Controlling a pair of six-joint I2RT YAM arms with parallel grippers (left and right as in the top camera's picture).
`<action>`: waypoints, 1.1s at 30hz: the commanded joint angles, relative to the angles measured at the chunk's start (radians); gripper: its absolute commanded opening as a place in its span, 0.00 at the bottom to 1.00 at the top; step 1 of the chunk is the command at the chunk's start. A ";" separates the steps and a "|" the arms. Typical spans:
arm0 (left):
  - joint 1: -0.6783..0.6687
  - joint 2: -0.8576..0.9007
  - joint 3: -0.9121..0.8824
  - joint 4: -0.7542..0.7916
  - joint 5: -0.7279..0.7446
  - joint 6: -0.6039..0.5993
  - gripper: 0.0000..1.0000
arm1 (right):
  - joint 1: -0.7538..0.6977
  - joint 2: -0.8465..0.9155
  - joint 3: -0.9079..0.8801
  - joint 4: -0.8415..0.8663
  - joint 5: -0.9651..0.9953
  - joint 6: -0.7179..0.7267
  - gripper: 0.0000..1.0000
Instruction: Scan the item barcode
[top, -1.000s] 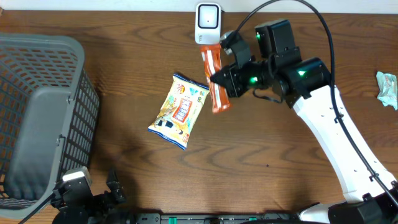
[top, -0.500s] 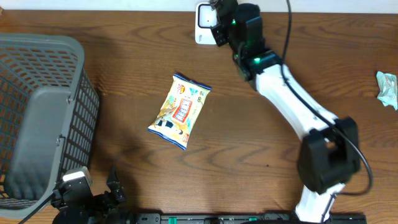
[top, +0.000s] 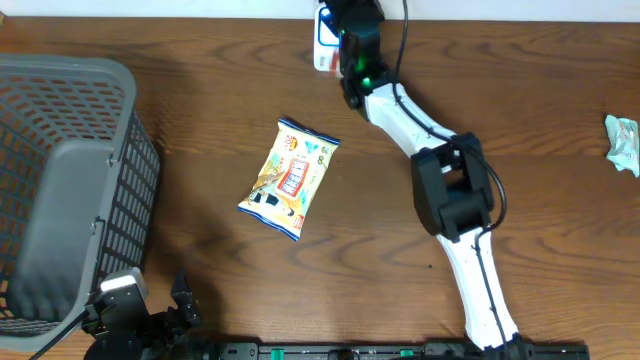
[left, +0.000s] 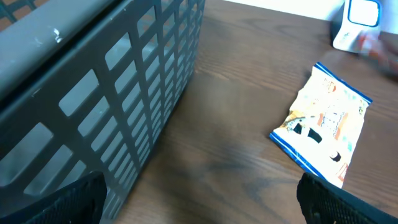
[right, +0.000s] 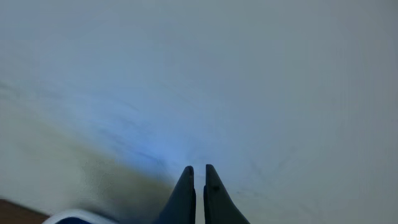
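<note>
The white barcode scanner (top: 325, 38) (left: 362, 22) stands at the table's far edge. My right gripper (top: 348, 15) (right: 199, 169) is stretched out over it, pointing at the pale wall, fingers shut. The orange packet (top: 322, 63) shows only as a sliver beside the scanner under that gripper, and as a red blur (left: 374, 45) in the left wrist view; it is not held, the rest hidden by the arm. My left gripper (left: 199, 205) (top: 150, 312) waits wide open and empty at the front left.
A yellow-and-blue snack bag (top: 290, 178) (left: 323, 124) lies flat mid-table. A grey mesh basket (top: 60, 190) (left: 124, 74) fills the left side. A crumpled pale wrapper (top: 622, 143) sits at the right edge.
My right arm has swung up and away from mid-table, carrying the orange packet to the scanner at the far edge. The left arm and the snack bag have stayed put.
</note>
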 joint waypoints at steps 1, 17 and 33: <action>0.003 -0.003 0.005 0.002 -0.003 -0.009 0.98 | 0.011 -0.014 0.063 -0.052 0.108 -0.004 0.01; 0.003 -0.003 0.005 0.002 -0.003 -0.009 0.98 | -0.045 -0.204 0.053 -1.129 -0.196 0.514 0.44; 0.003 -0.003 0.005 0.002 -0.003 -0.009 0.98 | -0.180 -0.051 0.053 -1.229 -0.686 -0.144 0.78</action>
